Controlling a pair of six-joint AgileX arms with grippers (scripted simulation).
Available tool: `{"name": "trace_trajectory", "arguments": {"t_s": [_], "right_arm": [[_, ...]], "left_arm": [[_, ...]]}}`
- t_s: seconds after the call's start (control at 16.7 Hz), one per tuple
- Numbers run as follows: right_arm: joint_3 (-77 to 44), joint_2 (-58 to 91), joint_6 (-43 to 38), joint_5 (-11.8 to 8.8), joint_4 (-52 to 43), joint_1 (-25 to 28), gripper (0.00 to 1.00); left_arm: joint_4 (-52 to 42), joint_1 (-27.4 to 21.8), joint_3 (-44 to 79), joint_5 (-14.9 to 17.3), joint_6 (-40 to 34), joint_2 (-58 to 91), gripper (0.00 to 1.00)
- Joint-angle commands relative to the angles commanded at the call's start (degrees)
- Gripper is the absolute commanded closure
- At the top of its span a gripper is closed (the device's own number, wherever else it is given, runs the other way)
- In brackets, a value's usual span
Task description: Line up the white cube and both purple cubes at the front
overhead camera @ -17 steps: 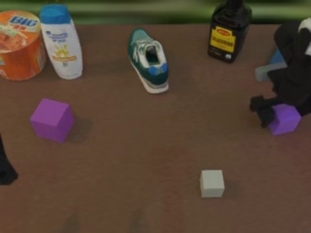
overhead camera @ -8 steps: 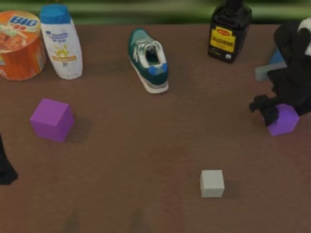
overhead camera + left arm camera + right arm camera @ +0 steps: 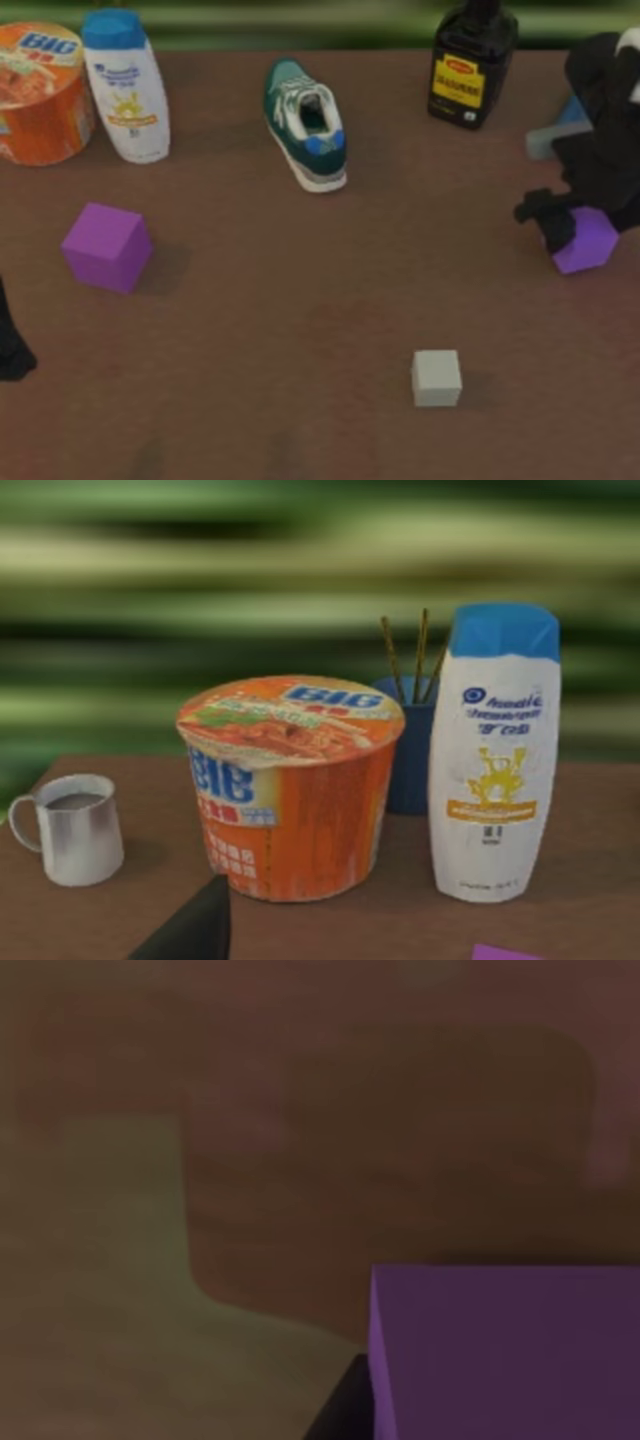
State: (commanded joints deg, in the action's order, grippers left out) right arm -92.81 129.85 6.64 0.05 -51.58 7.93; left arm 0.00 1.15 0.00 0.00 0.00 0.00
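White cube [image 3: 436,377] sits lowest in the top view, right of centre near the bottom edge, alone on the brown worktop [image 3: 300,300] and touching nothing. It lies nearest the front, so the line will likely form beside it.

Higher up at the far left edge, my left jaws [image 3: 12,350] show only as a dark tip, parked; I cannot tell whether they are parted or closed. Just above and right of them rests the larger purple cube [image 3: 106,246], middle left of the frame, free and well apart from the white cube.

At middle right of the frame, my right jaws [image 3: 572,222] are clenched on the smaller purple cube [image 3: 585,240]. In the right wrist view that cube fills the lower right corner, with one dark finger [image 3: 340,1412] against its side and its shadow on the wood below, so I judge it lifted slightly. From this held cube the white cube lies down and to the left in the top view, clearly nearer my right arm than my left. The coming move looks like a carry up and slightly right in the top view.

Along the top edge stand a noodle cup [image 3: 40,90], a white bottle [image 3: 125,85], a green shoe [image 3: 306,122] and a dark sauce bottle [image 3: 472,65].
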Motion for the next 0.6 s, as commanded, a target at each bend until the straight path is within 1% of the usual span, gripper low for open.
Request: {"name": "trace_trajectory", "arguments": {"t_s": [0.3, 0.6], "right_arm": [[-5.4, -3.6, 0.0, 0.0, -9.4, 0.2, 1.0], [-6.2, -4.3, -0.1, -0.1, -10.7, 0.0, 1.0]], "left_arm": [[0.0, 0.0, 0.0, 0.0, 0.0, 0.0, 0.0], [0.0, 0.0, 0.0, 0.0, 0.0, 0.0, 0.0]]}}
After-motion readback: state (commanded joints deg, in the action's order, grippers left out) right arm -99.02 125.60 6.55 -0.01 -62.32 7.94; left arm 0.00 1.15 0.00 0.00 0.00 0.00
